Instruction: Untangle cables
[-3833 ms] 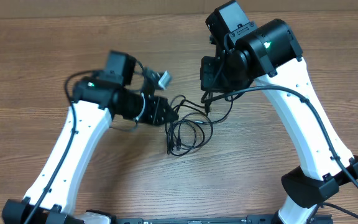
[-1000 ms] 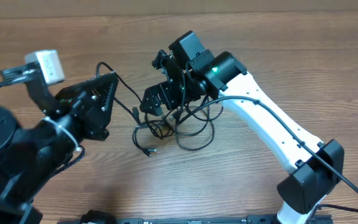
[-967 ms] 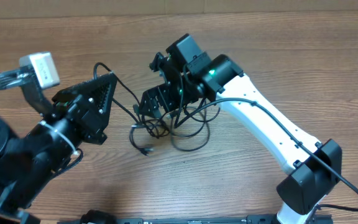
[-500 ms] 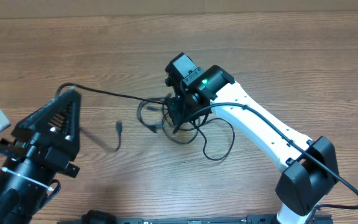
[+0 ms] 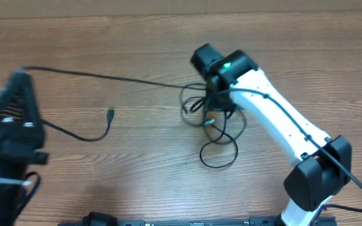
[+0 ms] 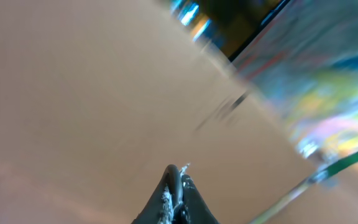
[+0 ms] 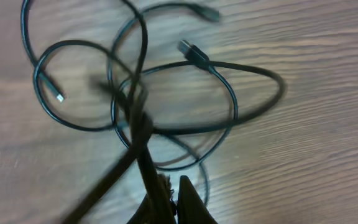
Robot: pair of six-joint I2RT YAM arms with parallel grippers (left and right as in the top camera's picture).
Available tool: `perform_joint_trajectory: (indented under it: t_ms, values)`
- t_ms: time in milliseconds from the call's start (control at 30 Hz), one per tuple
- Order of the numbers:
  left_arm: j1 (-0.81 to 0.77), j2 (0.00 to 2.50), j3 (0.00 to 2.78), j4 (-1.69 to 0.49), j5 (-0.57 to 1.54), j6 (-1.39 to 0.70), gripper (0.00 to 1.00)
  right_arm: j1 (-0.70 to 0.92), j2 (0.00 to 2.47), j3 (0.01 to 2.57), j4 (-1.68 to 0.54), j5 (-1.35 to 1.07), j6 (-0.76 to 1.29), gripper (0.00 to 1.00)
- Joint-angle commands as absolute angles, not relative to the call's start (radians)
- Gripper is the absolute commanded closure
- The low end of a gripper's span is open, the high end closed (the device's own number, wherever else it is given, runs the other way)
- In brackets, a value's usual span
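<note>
The right fingers [image 7: 190, 202], wide a second ago, have clamped shut on a strand of the tangle. The left fingers [image 6: 171, 193] are pinched together too, gripping one cord that has been hauled far left and drawn taut out of the heap. That pull looks to be freeing it. The cables [image 5: 201, 103] sit right of centre on the surface [image 5: 294, 50], thin black loops still crossed, with a loose plug end [image 5: 110, 113] out left.
</note>
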State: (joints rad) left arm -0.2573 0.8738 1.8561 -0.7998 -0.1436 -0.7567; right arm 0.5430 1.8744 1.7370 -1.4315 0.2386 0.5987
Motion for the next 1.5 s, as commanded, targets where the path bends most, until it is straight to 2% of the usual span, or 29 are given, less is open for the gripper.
perform_joint_trajectory:
  t_ms: [0, 167, 333, 400, 433, 467, 500, 533, 767, 800, 900, 1067, 1167, 1233, 1467]
  values:
    - [-0.256, 0.854, 1.939, -0.698, -0.195, -0.719, 0.96, 0.471, 1.861, 1.731, -1.412, 0.205, 0.635, 0.96]
    - [-0.256, 0.854, 1.982, -0.587, -0.259, -0.702, 0.96, 0.438, 1.861, 1.713, -1.394, 0.178, 0.620, 0.96]
    - [-0.256, 0.854, 2.019, -0.596, -0.318, -0.679, 0.96, 0.437, 1.861, 1.713, -1.398, 0.178, 0.617, 0.96]
    - [-0.256, 0.854, 2.020, -0.630, -0.313, -0.676, 0.96, 0.437, 1.861, 1.713, -1.398, 0.176, 0.617, 0.78]
    - [-0.256, 0.854, 2.020, -0.680, -0.302, -0.677, 0.96, 0.437, 1.861, 1.713, -1.396, 0.149, 0.596, 0.48]
    - [-0.256, 0.855, 2.019, -0.713, -0.302, -0.677, 0.96, 0.437, 1.861, 1.714, -1.393, 0.121, 0.572, 0.31]
    - [-0.256, 0.857, 2.017, -0.765, -0.293, -0.678, 0.96, 0.437, 1.861, 1.724, -1.394, 0.055, 0.527, 0.20]
    - [-0.256, 0.860, 2.016, -0.789, -0.282, -0.683, 0.96, 0.437, 1.861, 1.734, -1.395, 0.019, 0.504, 0.15]
    - [-0.256, 0.890, 2.015, -0.826, -0.160, -0.718, 0.96, 0.439, 1.860, 1.910, -1.450, -0.245, 0.273, 0.14]
    - [-0.256, 0.902, 2.016, -0.826, -0.131, -0.748, 0.96, 0.441, 1.858, 1.983, -1.475, -0.384, 0.141, 0.12]
    - [-0.256, 0.922, 2.015, -0.826, -0.125, -0.771, 0.96, 0.449, 1.856, 2.077, -1.496, -0.549, 0.014, 0.10]
    - [-0.256, 0.960, 2.016, -0.825, -0.023, -0.797, 0.96, 0.459, 1.854, 2.178, -1.460, -0.717, -0.009, 0.07]
    - [-0.256, 0.990, 2.016, -0.810, 0.074, -0.820, 0.96, 0.459, 1.854, 2.186, -1.419, -0.851, -0.010, 0.00]
    - [-0.256, 1.008, 2.016, -0.794, 0.134, -0.828, 0.96, 0.466, 1.854, 2.186, -1.404, -0.921, -0.045, 0.00]
    - [-0.256, 1.076, 2.016, -0.755, 0.319, -0.875, 0.96, 0.525, 1.854, 2.186, -1.391, -0.925, -0.125, 0.00]
